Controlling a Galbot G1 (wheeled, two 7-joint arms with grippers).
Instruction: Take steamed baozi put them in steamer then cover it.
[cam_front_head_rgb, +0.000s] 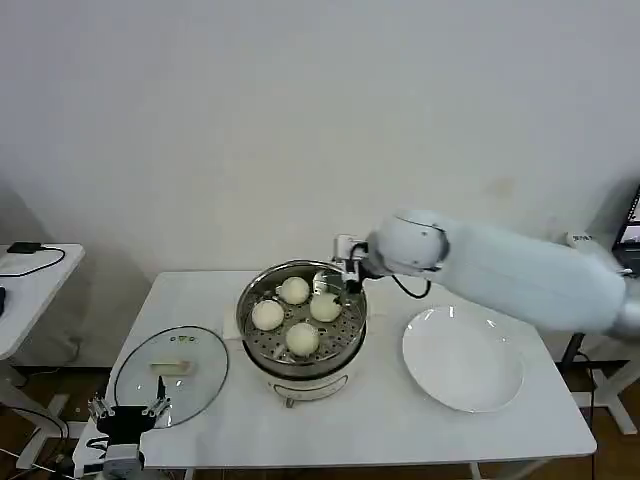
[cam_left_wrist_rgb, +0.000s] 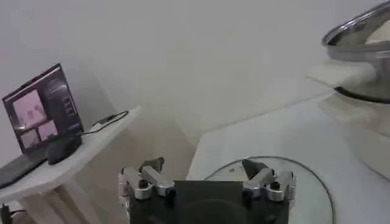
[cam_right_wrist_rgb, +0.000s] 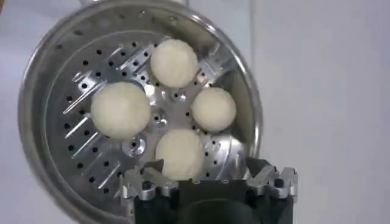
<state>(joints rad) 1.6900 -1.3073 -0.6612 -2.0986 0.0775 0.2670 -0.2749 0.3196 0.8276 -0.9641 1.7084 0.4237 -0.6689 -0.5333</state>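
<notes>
All four steamed baozi (cam_right_wrist_rgb: 181, 109) sitting in the steamer (cam_front_head_rgb: 300, 325) already. Left to do: the glass lid (cam_front_head_rgb: 170, 376), flat on the tabletop (cam_front_head_rgb: 390, 420) just left of the steamer, right under the left gripper (cam_left_wrist_rgb: 207, 182), spread open. Right gripper (cam_right_wrist_rgb: 210, 181) empty and spread above the steamer rim; nice top-down of the baozi from that wrist.

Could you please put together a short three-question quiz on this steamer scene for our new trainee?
1. How many steamed baozi lie in the steamer?
2. True or false: the glass lid covers the steamer.
3. Which gripper is above the steamer's rim: A) left gripper B) right gripper?

Key: 1. Four, on the perforated tray. 2. False; it lies on the table, on the robot's left. 3. B; both grippers are open and empty.
</notes>
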